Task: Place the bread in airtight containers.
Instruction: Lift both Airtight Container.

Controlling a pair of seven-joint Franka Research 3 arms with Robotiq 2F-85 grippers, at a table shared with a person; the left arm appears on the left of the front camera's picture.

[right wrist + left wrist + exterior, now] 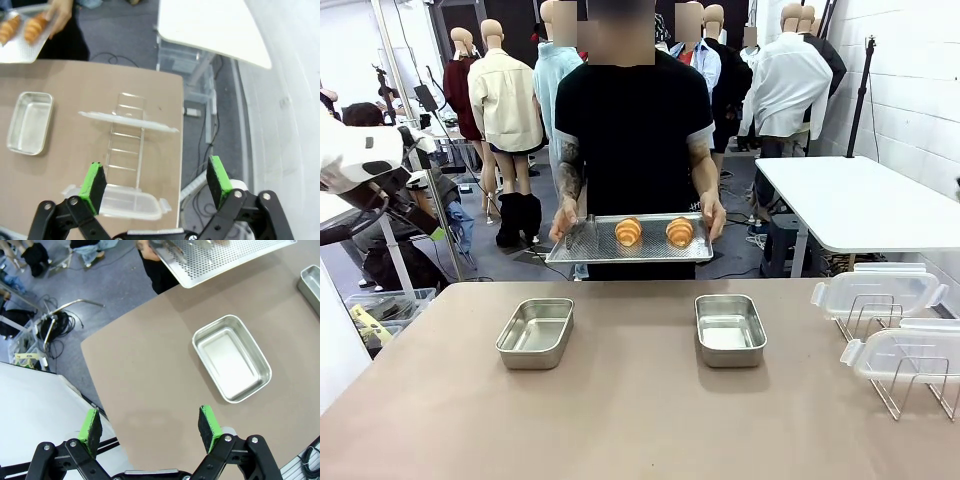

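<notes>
Two golden croissants (628,231) (679,232) lie on a perforated metal tray (582,245) that a person holds in both hands beyond the table's far edge; they also appear in the right wrist view (10,27) (35,27). Two empty steel tins stand on the brown table, one left (536,332) (231,357) and one right (729,329) (30,123). Two clear lids (876,291) (905,356) stand upright in a wire rack (905,395). My left gripper (150,424) hangs open above the table's left edge. My right gripper (156,180) is open above the rack.
A white side table (860,200) stands at the right beyond the main table. Crates and cables lie on the floor at the left (380,305). The near half of the brown tabletop (640,420) is bare.
</notes>
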